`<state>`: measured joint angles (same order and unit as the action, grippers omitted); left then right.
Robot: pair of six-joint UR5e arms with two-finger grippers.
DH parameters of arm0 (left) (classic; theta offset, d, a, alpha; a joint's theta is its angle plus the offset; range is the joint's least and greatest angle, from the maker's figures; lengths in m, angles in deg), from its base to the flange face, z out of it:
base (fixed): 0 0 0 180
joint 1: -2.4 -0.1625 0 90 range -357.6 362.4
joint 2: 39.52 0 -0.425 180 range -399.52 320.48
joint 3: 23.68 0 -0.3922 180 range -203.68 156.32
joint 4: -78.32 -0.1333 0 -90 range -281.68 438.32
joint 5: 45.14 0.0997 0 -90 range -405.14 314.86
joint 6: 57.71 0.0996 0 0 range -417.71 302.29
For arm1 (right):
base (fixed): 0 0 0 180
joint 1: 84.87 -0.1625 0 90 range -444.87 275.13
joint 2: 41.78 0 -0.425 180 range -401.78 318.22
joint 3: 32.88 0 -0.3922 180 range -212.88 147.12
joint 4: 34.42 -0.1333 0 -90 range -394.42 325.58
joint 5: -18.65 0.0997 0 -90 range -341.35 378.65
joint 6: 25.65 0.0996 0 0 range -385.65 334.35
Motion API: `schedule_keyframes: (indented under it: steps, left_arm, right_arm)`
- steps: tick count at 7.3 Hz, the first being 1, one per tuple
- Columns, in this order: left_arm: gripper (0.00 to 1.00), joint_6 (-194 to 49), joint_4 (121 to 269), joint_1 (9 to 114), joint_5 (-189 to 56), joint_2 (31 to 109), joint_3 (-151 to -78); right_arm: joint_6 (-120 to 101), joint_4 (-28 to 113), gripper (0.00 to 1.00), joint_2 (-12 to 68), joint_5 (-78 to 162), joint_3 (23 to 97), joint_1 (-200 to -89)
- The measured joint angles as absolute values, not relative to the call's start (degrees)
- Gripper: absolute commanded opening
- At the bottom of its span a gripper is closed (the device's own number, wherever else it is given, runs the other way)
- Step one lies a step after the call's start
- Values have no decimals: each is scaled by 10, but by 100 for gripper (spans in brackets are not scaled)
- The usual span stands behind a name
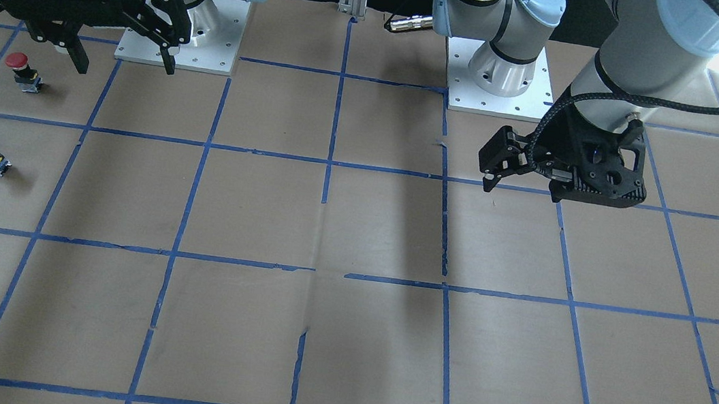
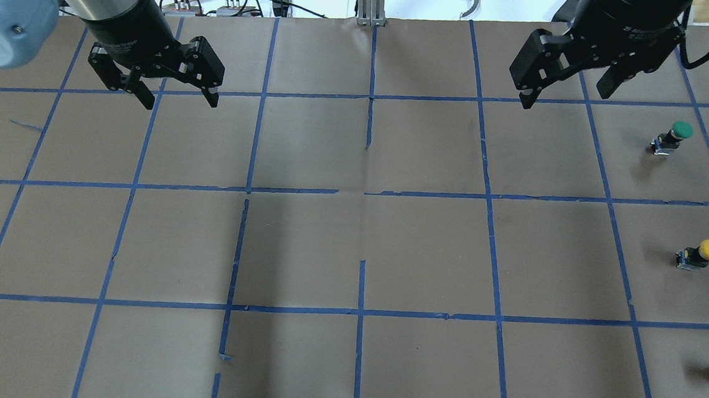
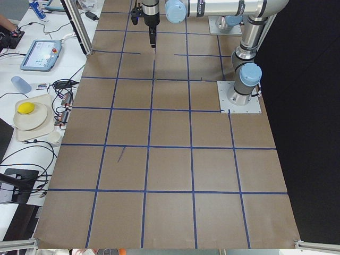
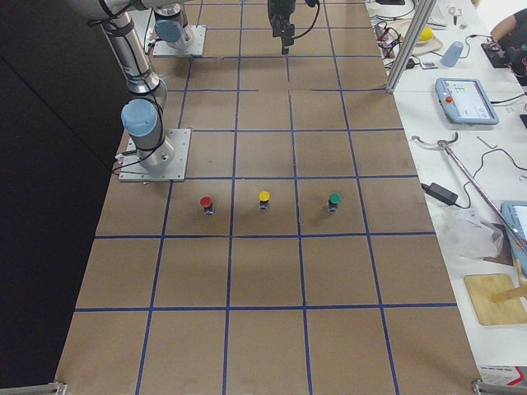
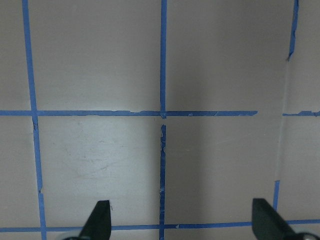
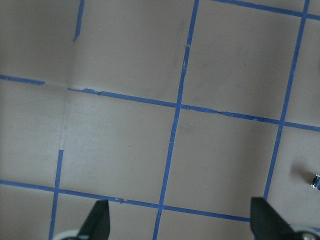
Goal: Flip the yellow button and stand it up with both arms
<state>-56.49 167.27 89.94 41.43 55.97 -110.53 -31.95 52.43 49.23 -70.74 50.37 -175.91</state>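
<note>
A: where is the yellow button (image 2: 702, 253) placed?
B: on the tabletop (image 2: 425, 260) right half, apparently stood cap-up, axis vertical. It is found outboard of the raised right tool (image 2: 565, 92), the nearer one. That tool and the left tool (image 2: 180, 100) are spread wide, nothing held

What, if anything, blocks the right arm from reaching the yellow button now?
Probably nothing, so likely yes. The right gripper hangs open and empty above the table, and the yellow button stands alone in its square, apart from the green button.
</note>
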Motion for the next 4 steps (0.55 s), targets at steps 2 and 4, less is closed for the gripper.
schedule_keyframes:
  steps: [2,4]
  left_arm:
    - [100,-563,1673,899,414,559,-1105]
    - [100,-561,1673,898,414,558,-1105]
  right_arm:
    - [-279,573,100,499,-707,536,-1760]
    - [-262,612,100,505,-705,558,-1766]
